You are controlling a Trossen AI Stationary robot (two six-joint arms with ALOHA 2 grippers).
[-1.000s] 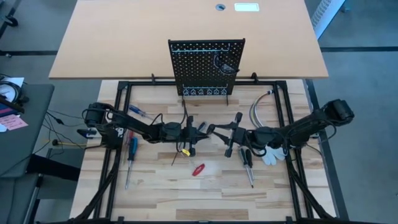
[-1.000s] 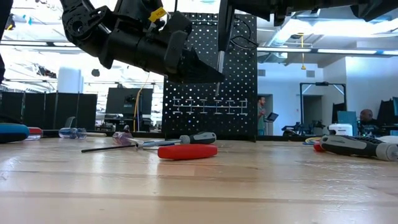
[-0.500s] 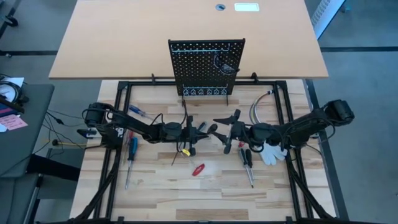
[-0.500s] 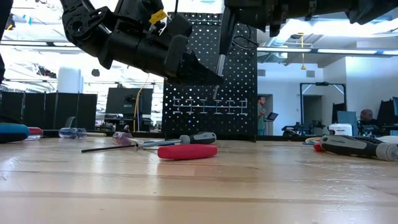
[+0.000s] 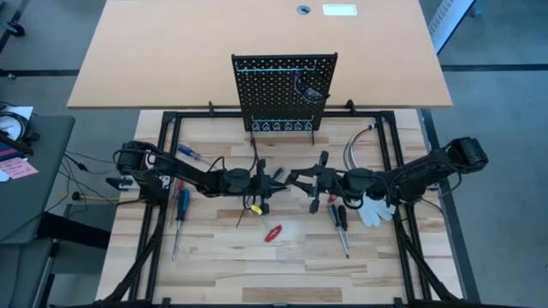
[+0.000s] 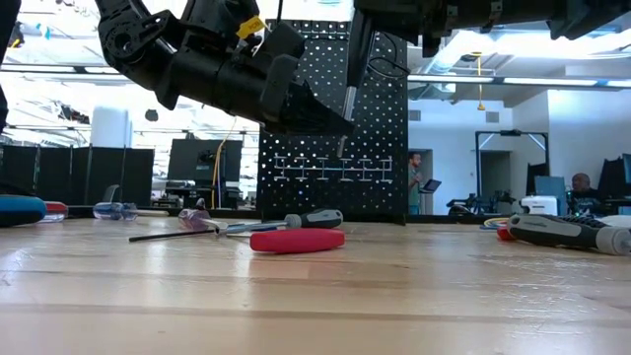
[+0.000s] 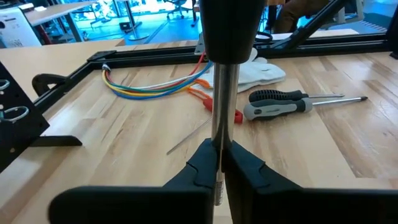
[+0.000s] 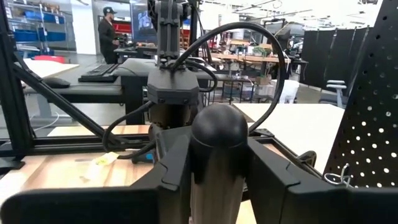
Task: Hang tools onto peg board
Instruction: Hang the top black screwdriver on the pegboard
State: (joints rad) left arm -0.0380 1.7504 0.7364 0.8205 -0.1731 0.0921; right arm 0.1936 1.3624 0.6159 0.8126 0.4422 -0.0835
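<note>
A black-handled screwdriver [image 6: 355,59] stands nearly upright in the air over the table's middle, handle up. My left gripper [image 5: 279,180] comes from the left and is shut on its metal shaft. My right gripper [image 5: 297,180] comes from the right, its fingers closed on either side of the handle [image 8: 219,134]. The black peg board [image 5: 284,90] stands upright at the table's far edge with a dark item [image 5: 310,85] hanging on it. Other tools lie flat on the table: screwdrivers at the left [image 5: 181,205] and right [image 5: 340,224], and a red handle [image 5: 272,233]. My left gripper pinches the screwdriver's bare shaft [image 7: 219,134] well below the handle, between its two fingers. The fingers come level from the table's left and lie across the shaft. The screwdriver is lifted clear, tip down. My right gripper has the black handle [image 8: 219,162] between its two fingers [image 8: 177,168], which come level from the table's right. The handle's rounded top end [image 8: 219,124] stands above them. The handle fills the gap between the fingers.
A white glove [image 5: 372,210] and a coiled cable [image 5: 355,150] lie at the right. A thin rod [image 5: 247,216] lies near the middle. The black table frame [image 5: 171,115] runs round the wooden top. A person [image 8: 107,31] stands in the room beyond.
My right gripper has moved only a little, beside the left gripper, and now has the screwdriver's handle between its fingers. My left gripper and the screwdriver have stayed in place.
</note>
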